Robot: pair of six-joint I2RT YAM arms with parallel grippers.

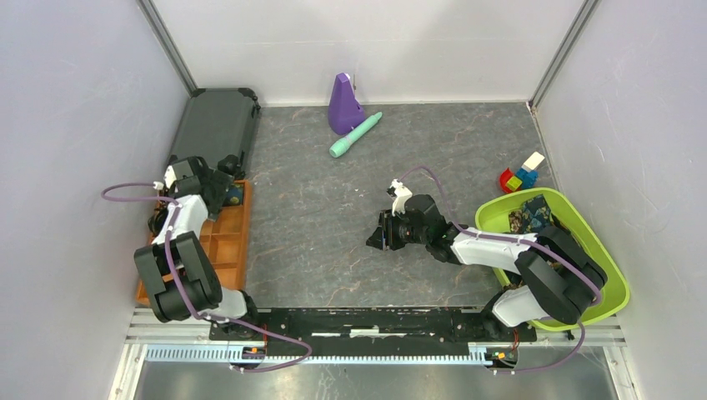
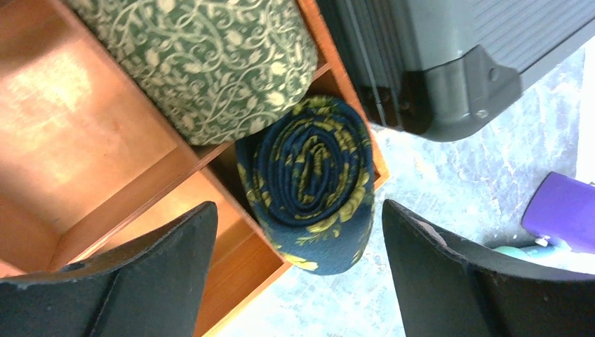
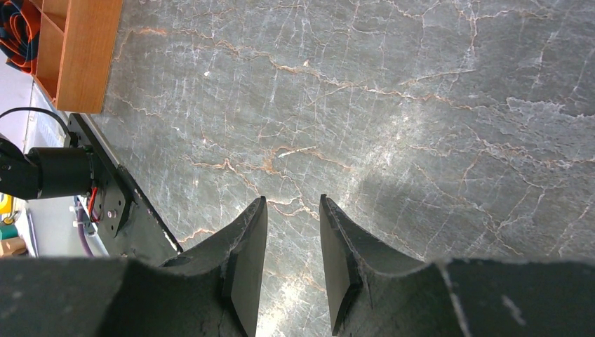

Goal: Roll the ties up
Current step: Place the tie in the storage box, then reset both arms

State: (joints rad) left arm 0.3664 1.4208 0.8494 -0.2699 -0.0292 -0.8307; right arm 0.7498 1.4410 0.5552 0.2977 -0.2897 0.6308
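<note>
A rolled navy tie [image 2: 309, 182] with yellow-gold flowers stands on end in a corner compartment of the wooden tray [image 2: 84, 140]. A rolled green vine-print tie [image 2: 203, 63] lies in the compartment beside it. My left gripper [image 2: 298, 207] hovers over the navy roll, open, its fingers [image 2: 161, 267] wide on either side and apart from the fabric. More ties [image 1: 529, 215] lie heaped in the green bin [image 1: 613, 292]. My right gripper [image 1: 377, 236] is low over the bare table [image 3: 421, 105] at mid-table, open with a narrow gap and nothing in it.
A dark grey case [image 1: 215, 125] lies behind the wooden tray [image 1: 229, 242]. A purple cone-like piece [image 1: 343, 104] and a teal pen-like cylinder [image 1: 356, 135] sit at the back. Coloured toy blocks [image 1: 521, 175] sit behind the bin. A black-red roll [image 3: 21, 28] shows in the tray.
</note>
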